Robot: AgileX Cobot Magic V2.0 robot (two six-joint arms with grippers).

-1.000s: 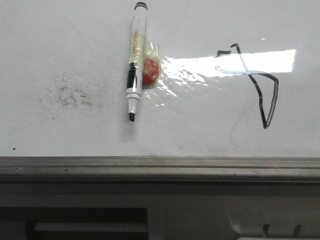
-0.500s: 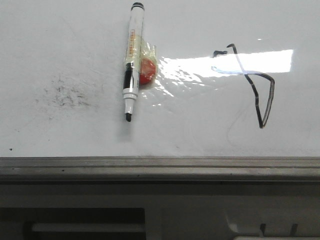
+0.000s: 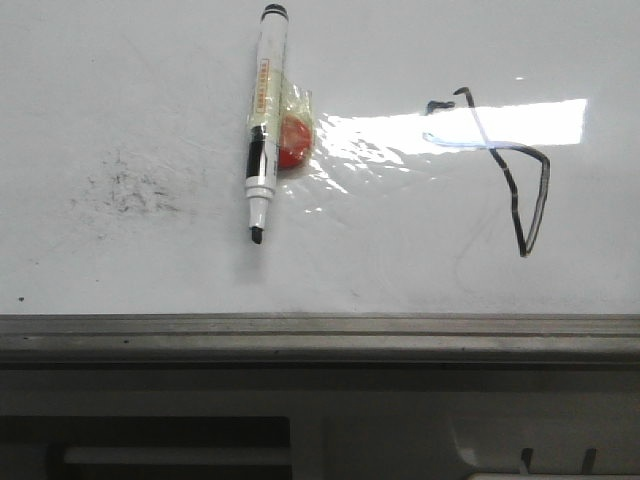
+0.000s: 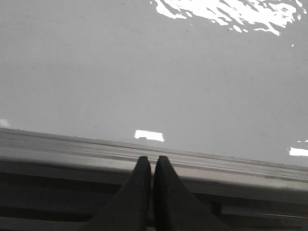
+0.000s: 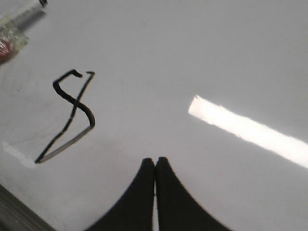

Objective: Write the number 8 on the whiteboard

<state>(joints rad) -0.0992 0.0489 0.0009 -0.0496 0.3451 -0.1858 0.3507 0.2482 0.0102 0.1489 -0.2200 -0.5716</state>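
The whiteboard (image 3: 120,90) filled the upper two thirds of the front view; it was white and shiny, with a bright strip of glare at the upper right; its grey metal edge rail (image 3: 320,335) ran across the frame below it. The number 8 (image 3: 510,170) sat at the right of the front view, a thin black line with sharp corners and a lopsided shape; its top part was faint where the glare crossed it; in the right wrist view the number 8 (image 5: 72,115) showed at the left of the frame, dark and clear.

A marker (image 3: 263,120) lay on the whiteboard at the upper middle of the front view, its black tip pointing down the frame; it had a white body with a strip of red writing too small to read; a red lump (image 3: 292,142) under clear tape was stuck to its right side. A patch of grey smudges (image 3: 125,190) lay at the left.

The left claw (image 4: 151,166) had its two dark fingers pressed together, holding nothing, over the rail; the right claw (image 5: 155,168) was also pressed together, holding nothing, over the white board, near the number 8.
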